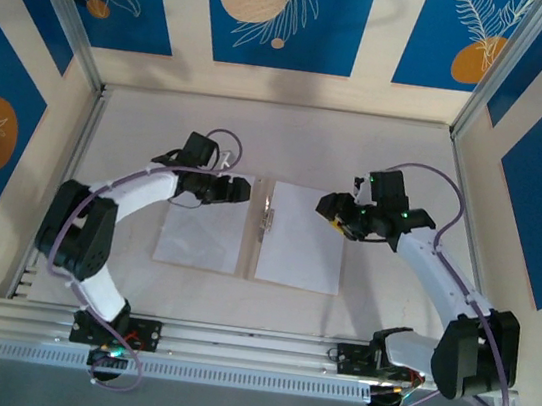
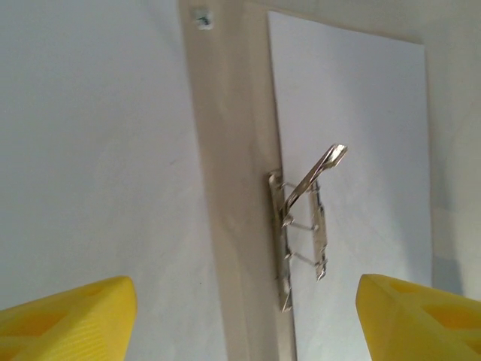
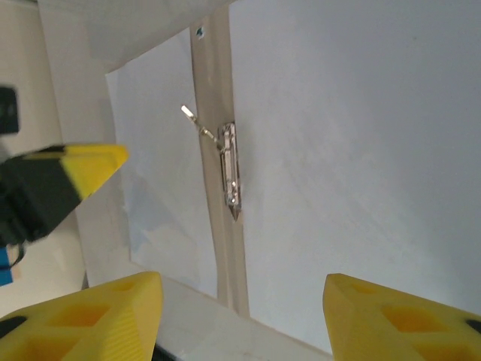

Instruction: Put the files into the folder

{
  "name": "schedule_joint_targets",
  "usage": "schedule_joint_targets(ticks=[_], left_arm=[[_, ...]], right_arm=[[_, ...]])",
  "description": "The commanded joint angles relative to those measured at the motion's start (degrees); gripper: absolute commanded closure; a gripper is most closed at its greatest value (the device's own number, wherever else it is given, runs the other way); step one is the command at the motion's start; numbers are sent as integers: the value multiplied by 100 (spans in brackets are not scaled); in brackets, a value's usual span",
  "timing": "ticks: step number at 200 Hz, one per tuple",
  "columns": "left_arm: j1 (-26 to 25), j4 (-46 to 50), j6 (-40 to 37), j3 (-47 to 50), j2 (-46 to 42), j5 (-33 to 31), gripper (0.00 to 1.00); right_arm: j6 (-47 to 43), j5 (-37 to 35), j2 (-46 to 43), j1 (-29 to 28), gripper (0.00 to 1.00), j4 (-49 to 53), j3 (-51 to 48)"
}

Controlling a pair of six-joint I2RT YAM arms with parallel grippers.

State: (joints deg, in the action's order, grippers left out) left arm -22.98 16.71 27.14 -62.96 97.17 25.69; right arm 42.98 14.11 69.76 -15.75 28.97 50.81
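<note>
Tan card folder (image 1: pixel 251 256) lies open mid-worktop between the arms, with a thin white paper sheet (image 1: pixel 201 232) flat on its left half. Left fingers (image 1: pixel 240 191) and right fingers (image 1: pixel 335 212) hover spread and empty. Sliding paper could snag on the raised metal clip (image 1: pixel 268 218) and crease.

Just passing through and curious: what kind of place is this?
Probably a robotics test cell, not an office: a left arm and right arm bolted to a metal rail, a table walled by blue patterned panels, and an open folder lying on it.
</note>
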Motion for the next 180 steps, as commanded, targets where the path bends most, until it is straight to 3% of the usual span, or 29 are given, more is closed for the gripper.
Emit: schedule_joint_targets(ticks=[1, 76, 115, 180], left_arm=[[-85, -426, -227, -583, 549, 712, 23], [-261, -953, -389, -1607, 1876, 1597, 17], [-403, -1221, -380, -1658, 1999, 2140, 17], [-434, -1478, -237, -1256, 1535, 2511, 17]], right_arm=[[86, 353, -280, -34, 41, 309, -197], [87, 628, -767, -20, 40, 531, -499], [82, 663, -863, -6, 40, 532, -563], [131, 699, -873, 6, 40, 513, -607]])
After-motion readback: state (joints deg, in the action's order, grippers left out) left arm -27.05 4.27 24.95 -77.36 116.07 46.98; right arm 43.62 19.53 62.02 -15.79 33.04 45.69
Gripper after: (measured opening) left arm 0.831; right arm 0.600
